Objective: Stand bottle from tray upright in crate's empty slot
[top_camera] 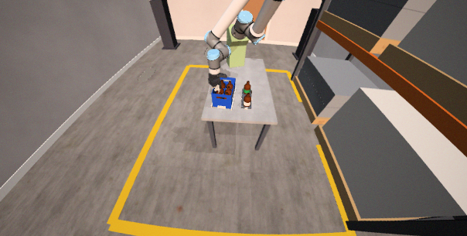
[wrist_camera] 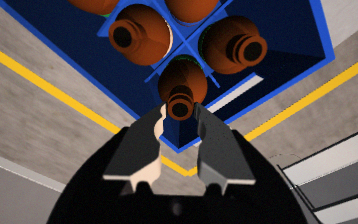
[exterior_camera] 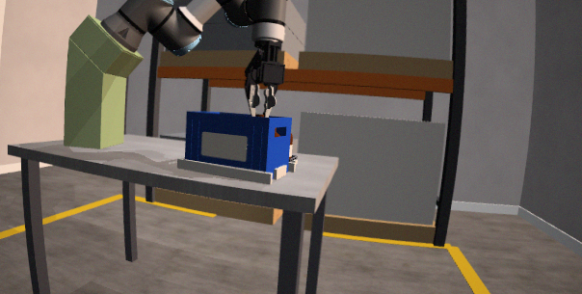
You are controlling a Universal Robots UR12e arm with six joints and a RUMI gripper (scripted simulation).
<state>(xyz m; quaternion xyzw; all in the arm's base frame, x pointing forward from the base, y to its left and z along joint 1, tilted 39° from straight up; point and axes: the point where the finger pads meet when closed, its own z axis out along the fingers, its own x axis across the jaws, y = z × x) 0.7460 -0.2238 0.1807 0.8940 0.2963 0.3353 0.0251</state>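
The blue crate (top_camera: 216,103) (exterior_camera: 257,146) (wrist_camera: 292,40) stands on the table and holds several brown bottles. My gripper (exterior_camera: 260,114) (wrist_camera: 180,103) is over one crate corner, pointing down, shut on the neck of a brown bottle (wrist_camera: 182,82). This bottle is inside the crate, in the corner place, and looks about upright. Its lower part is hidden by the crate walls. Neighbouring bottles (wrist_camera: 147,37) (wrist_camera: 230,45) stand close to it in the wrist view. The dark tray (top_camera: 243,97) beside the crate holds a green-labelled bottle (top_camera: 247,87) and a white-labelled bottle (top_camera: 247,100).
Pale strips (exterior_camera: 224,171) lie along the crate's base on the grey table (top_camera: 259,114) (exterior_camera: 159,159). The green robot pedestal (top_camera: 236,56) (exterior_camera: 87,106) stands at the table's far end from the crate. A shelf rack (exterior_camera: 376,74) stands behind the table in the exterior view.
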